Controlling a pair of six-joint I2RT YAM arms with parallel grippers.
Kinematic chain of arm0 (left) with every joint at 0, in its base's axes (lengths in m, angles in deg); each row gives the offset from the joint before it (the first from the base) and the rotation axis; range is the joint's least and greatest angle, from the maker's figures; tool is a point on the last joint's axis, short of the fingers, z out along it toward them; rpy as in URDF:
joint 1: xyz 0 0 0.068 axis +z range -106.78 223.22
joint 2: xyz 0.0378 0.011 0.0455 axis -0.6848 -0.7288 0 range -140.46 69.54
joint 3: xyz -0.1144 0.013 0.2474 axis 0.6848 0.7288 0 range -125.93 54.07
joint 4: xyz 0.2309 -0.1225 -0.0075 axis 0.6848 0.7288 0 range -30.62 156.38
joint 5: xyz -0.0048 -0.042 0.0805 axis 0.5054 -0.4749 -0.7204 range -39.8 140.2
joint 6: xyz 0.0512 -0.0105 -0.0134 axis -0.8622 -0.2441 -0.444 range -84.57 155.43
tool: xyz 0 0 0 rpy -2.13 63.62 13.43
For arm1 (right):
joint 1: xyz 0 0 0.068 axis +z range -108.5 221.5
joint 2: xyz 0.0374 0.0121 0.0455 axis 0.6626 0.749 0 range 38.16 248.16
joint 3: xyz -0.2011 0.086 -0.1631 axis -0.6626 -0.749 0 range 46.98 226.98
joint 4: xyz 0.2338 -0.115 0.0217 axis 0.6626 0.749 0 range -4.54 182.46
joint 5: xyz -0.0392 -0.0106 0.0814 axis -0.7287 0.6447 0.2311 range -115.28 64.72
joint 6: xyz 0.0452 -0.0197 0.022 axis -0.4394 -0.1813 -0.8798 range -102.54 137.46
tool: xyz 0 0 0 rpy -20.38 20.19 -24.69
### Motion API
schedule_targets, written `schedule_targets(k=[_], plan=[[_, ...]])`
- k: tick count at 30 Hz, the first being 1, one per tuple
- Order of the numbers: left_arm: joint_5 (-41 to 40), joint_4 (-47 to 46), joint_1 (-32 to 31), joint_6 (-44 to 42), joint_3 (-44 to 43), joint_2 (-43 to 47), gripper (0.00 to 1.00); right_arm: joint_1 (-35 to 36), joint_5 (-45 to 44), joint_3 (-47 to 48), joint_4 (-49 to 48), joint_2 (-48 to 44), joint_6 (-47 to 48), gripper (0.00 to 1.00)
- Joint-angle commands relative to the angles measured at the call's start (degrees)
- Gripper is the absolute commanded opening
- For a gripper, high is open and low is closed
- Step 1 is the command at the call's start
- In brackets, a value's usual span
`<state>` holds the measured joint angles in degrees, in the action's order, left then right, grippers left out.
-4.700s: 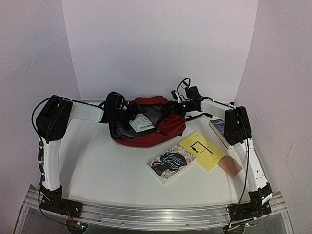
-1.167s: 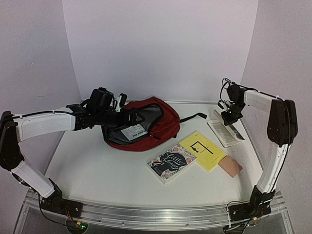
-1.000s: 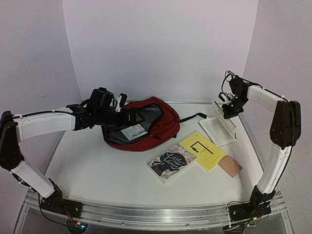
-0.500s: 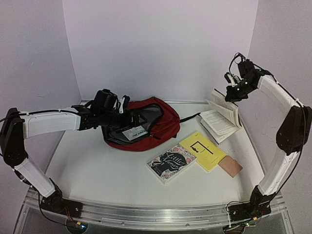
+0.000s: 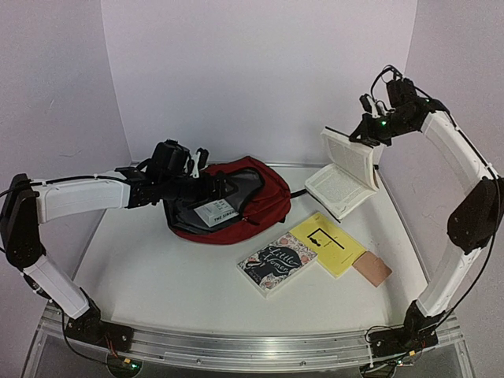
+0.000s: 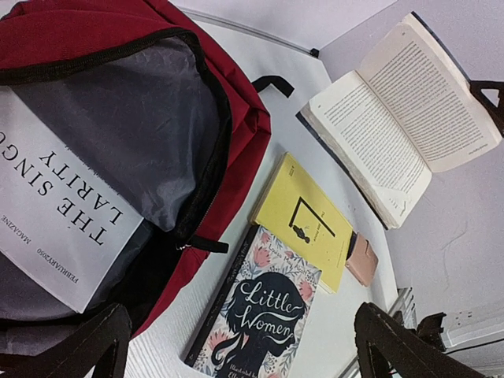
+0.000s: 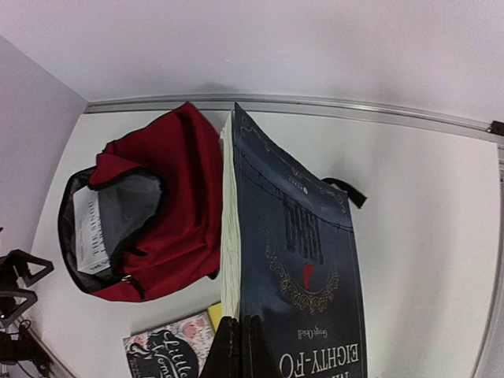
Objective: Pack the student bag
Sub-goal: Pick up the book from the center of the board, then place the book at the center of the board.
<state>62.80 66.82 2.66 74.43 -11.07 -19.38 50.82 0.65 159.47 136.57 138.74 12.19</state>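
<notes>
**Left arm.** The arm reaches in low from the left, forearm nearly level over the table (image 5: pixel 157 276). The left gripper (image 5: pixel 203 175) sits at the mouth of the bag (image 5: pixel 268 189). Its jaws are released and spread wide, with nothing between them. Whether a finger touches the bag's rim cannot be told.

**Right arm.** The arm is raised high along the right wall, elbow out and forearm angled up and inward. The right gripper (image 5: pixel 367 135) hangs over the back right of the table. It is clenched on the cover edge of a book (image 5: pixel 340 175). The book hangs open, with its pages facing the top camera and its dark cover facing the right wrist camera.

**Bag.** The bag lies on its side at the back of the table, left of centre. The zip is open and the mouth faces left. A magazine (image 5: pixel 218 211) rests partly inside against the grey lining. One black strap trails right, toward the held book.

**Edges and room.**
- A patterned book (image 5: pixel 277 264) lies just in front of the bag's right end.
- A yellow book (image 5: pixel 328 242) touches the patterned book's right corner.
- A small tan item (image 5: pixel 372 269) lies against the yellow book's right edge.
- Bare tabletop shows in front of the bag and left of the patterned book.
- The held book's lowest corner hangs near the yellow book's far edge.
</notes>
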Motion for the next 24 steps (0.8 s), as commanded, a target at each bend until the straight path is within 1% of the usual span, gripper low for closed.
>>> schedule_targets(k=[1, 7, 10, 13, 15, 21, 23, 24], plan=[[-3.08, -0.64, 0.2, 0.22, -0.12, 2.78, 1.0, 6.53, 4.76, 0.84, -3.91, -2.74, -4.63, 0.0], [-3.84, -0.62, 0.76, 1.05, 1.07, 4.13, 1.0, 12.07, 4.37, -6.17, -7.49, -5.94, -6.37, 0.0], [-4.32, -0.3, 0.9, 1.16, 1.3, 4.43, 1.0, 13.86, 4.81, -7.16, -8.58, -7.2, -6.55, 0.0], [-5.02, -0.1, 1.15, 1.44, 1.65, 4.99, 1.0, 15.7, 7.43, -8.0, -9.32, -7.56, -7.84, 0.0], [-5.17, -0.13, 1.41, 1.55, 2.07, 5.36, 1.0, 17.96, 7.15, -10.37, -10.05, -7.7, -7.22, 0.0], [-4.0, 0.24, 1.54, 1.93, 2.01, 5.26, 1.0, 23.77, 4.14, -21.62, -11.96, -6.18, -3.51, 0.0], [-2.4, -0.61, 1.54, 2.21, 2.61, 5.14, 1.0, 26.01, 4.94, -24.19, -12.54, -5.39, -2.53, 0.0], [-1.41, -1.51, 1.57, 2.45, 3.14, 5.1, 1.0, 27.36, 5.95, -24.69, -12.53, -4.83, -1.98, 0.02]])
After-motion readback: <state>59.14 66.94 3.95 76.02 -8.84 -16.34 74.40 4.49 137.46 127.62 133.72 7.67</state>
